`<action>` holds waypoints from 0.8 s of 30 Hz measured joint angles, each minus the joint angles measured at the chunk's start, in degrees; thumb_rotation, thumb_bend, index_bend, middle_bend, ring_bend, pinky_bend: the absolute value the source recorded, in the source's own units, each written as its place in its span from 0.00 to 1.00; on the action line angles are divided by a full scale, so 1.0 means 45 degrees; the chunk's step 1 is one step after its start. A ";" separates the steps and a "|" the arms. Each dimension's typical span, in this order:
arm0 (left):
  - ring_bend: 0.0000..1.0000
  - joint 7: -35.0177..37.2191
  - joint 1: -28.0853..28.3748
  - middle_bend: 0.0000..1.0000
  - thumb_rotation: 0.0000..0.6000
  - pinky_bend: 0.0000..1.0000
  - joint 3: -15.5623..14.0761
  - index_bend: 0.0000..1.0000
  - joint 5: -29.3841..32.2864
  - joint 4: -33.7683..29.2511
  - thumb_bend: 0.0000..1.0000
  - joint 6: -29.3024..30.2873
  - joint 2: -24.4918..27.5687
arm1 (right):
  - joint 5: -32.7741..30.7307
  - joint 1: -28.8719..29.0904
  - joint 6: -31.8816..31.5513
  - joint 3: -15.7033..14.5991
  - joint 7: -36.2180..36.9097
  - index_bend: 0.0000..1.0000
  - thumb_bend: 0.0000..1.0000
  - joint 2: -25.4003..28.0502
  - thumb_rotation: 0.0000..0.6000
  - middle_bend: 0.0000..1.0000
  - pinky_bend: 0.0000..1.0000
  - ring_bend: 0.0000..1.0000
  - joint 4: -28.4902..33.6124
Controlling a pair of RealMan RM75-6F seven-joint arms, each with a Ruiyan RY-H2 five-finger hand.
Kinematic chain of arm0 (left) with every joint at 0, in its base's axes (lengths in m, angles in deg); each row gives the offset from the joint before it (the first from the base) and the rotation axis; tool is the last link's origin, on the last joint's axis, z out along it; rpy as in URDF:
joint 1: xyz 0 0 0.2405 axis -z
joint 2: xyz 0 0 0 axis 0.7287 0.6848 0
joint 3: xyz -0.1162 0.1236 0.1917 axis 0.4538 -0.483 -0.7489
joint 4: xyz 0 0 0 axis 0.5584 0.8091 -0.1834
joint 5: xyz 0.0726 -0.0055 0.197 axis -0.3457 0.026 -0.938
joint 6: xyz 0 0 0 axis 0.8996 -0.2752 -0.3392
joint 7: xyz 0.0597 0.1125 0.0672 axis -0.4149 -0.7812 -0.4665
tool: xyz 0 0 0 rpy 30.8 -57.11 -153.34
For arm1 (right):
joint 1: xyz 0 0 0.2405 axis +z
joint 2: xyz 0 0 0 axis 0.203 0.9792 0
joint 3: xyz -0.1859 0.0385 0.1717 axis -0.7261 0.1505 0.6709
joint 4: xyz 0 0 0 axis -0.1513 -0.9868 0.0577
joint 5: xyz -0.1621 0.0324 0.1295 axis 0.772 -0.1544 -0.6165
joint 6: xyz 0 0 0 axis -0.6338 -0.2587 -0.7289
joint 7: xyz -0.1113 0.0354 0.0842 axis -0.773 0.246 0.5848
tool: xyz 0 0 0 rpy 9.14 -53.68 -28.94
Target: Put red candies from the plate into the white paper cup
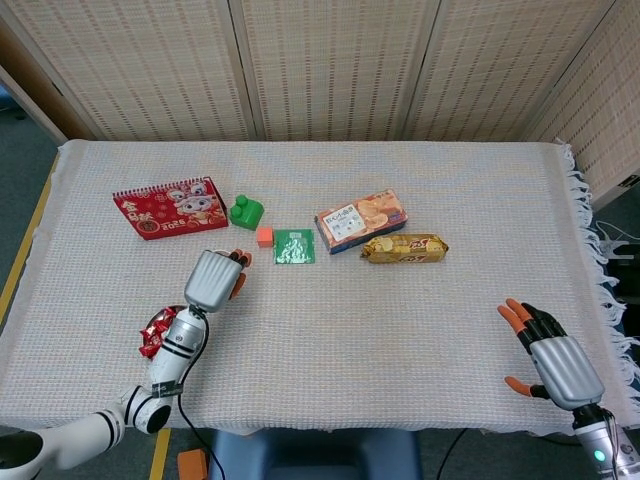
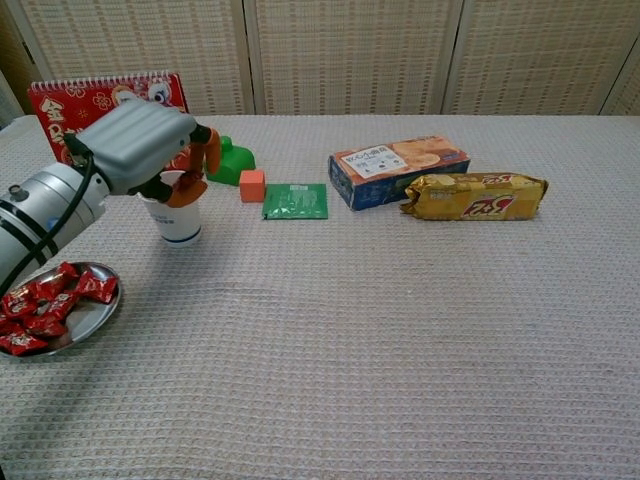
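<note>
Right now your left hand (image 2: 150, 150) hangs directly over the white paper cup (image 2: 180, 222), fingers curled downward toward its mouth; whether a candy sits between them you cannot tell, since the back of the hand hides the fingertips. Your right hand (image 1: 550, 355) rests well away from the cup at the near right edge of the tabletop (image 1: 400, 320), fingers spread, holding nothing. Near the cup, toward you and to the left, the metal plate (image 2: 100, 308) carries a small heap of red candies (image 2: 50, 300). Judge them light, with crinkly, slippery wrappers; pinch one across its body rather than by a twisted end. The cup looks light too and would likely tip if nudged.
</note>
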 measured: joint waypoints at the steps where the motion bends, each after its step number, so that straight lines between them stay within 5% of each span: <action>1: 0.86 0.0070 0.0099 0.52 1.00 1.00 0.0026 0.47 0.0079 0.0193 0.41 -0.0034 -0.0091 | -0.0006 -0.0001 -0.0002 0.0003 -0.0003 0.00 0.06 0.0000 1.00 0.00 0.12 0.00 -0.0001; 10: 0.86 0.0460 0.0280 0.49 1.00 1.00 0.0053 0.43 0.0688 0.0980 0.41 -0.0012 -0.0157 | -0.0069 0.0022 0.0045 0.0034 -0.0081 0.00 0.06 -0.0037 1.00 0.00 0.12 0.00 0.0028; 14: 0.86 0.0118 0.0263 0.40 1.00 1.00 0.0050 0.35 0.1048 0.0937 0.41 -0.0078 -0.0114 | -0.0095 0.0025 0.0074 0.0028 -0.0161 0.00 0.06 -0.0033 1.00 0.00 0.13 0.00 0.0075; 24: 0.86 0.0489 -0.0682 0.19 1.00 1.00 -0.0798 0.16 0.0764 -0.2018 0.41 0.0802 0.1236 | -0.0013 0.0006 -0.0001 0.0006 -0.0039 0.00 0.06 0.0001 1.00 0.00 0.13 0.00 0.0061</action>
